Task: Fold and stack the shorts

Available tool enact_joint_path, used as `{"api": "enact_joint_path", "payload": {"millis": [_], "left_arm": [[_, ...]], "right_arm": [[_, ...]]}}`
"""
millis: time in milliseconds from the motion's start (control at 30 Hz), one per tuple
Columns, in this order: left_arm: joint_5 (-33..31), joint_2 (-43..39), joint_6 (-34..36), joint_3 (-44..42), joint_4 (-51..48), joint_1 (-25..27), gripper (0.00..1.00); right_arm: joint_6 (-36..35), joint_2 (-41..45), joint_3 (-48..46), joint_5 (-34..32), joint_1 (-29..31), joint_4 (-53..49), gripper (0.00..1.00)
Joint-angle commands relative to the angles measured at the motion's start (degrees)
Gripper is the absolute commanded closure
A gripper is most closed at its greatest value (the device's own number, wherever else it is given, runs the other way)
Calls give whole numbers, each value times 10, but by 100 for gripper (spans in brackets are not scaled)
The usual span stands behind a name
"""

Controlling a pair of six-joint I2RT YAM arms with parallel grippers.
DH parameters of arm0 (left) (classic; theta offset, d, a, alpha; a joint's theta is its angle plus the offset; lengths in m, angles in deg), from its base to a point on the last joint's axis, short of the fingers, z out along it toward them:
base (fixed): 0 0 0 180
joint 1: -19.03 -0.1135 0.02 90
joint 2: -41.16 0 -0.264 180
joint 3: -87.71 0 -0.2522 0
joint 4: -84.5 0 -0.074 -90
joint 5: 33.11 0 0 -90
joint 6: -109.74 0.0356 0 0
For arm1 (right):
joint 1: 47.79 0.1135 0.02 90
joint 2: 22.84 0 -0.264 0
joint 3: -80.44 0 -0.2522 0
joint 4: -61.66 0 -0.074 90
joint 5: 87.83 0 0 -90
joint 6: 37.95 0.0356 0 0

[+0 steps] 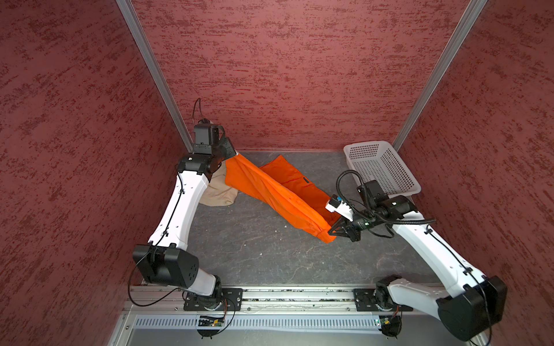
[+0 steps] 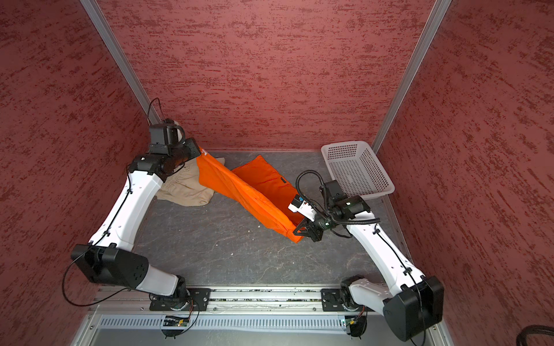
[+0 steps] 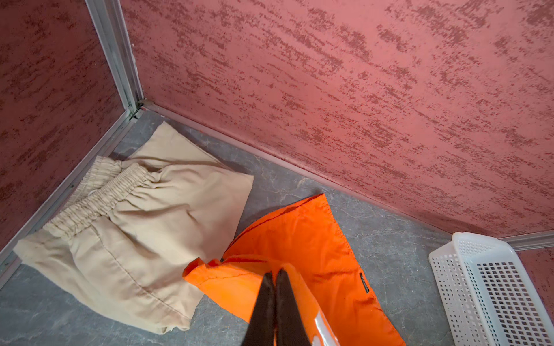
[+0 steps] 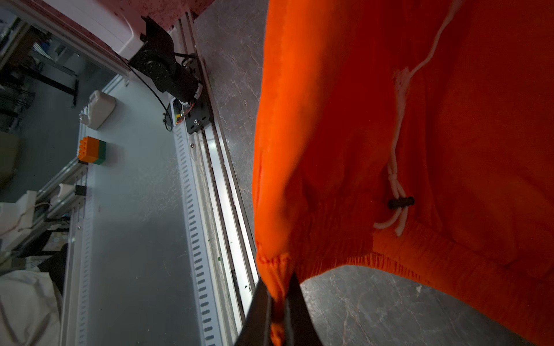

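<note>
The orange shorts (image 1: 269,191) (image 2: 251,191) hang stretched between my two grippers, sagging onto the grey tabletop, with a small dark label (image 3: 364,283) on the lower part. My left gripper (image 1: 235,153) (image 2: 201,151) (image 3: 275,272) is raised near the back left corner and shut on one edge of the cloth. My right gripper (image 1: 331,231) (image 2: 296,232) (image 4: 278,278) is right of centre, shut on the gathered waistband (image 4: 359,119); a white drawstring (image 4: 398,125) hangs there. The beige shorts (image 1: 218,191) (image 2: 186,188) (image 3: 135,224) lie crumpled in the back left corner, partly under the left arm and the orange cloth.
A white perforated basket (image 1: 365,145) (image 2: 344,143) (image 3: 449,278) stands in the back right corner, just behind the right wrist. Red walls close in the back and both sides. A metal rail (image 1: 299,295) with both arm bases runs along the front edge.
</note>
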Motion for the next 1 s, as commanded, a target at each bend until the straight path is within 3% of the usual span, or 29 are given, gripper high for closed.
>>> {"api": "enact_joint_path", "payload": {"millis": [0, 300, 400, 500, 733, 833, 967], "left_arm": [[-15, 16, 22, 21, 39, -1, 95], [-6, 54, 26, 34, 38, 3, 95], [-11, 65, 28, 43, 43, 3, 95], [-12, 77, 30, 55, 43, 3, 95], [-12, 106, 38, 81, 43, 12, 95], [-13, 122, 47, 100, 36, 19, 95], [-18, 143, 53, 128, 31, 25, 95]], "right_arm": [[84, 5, 16, 48, -3, 20, 100], [165, -10, 33, 96, 6, 37, 100], [267, -14, 15, 107, 9, 79, 100], [318, -5, -17, 110, 10, 91, 100], [561, 87, -167, 117, 12, 302, 100], [608, 111, -195, 114, 11, 349, 100], [617, 110, -202, 101, 10, 339, 100]]}}
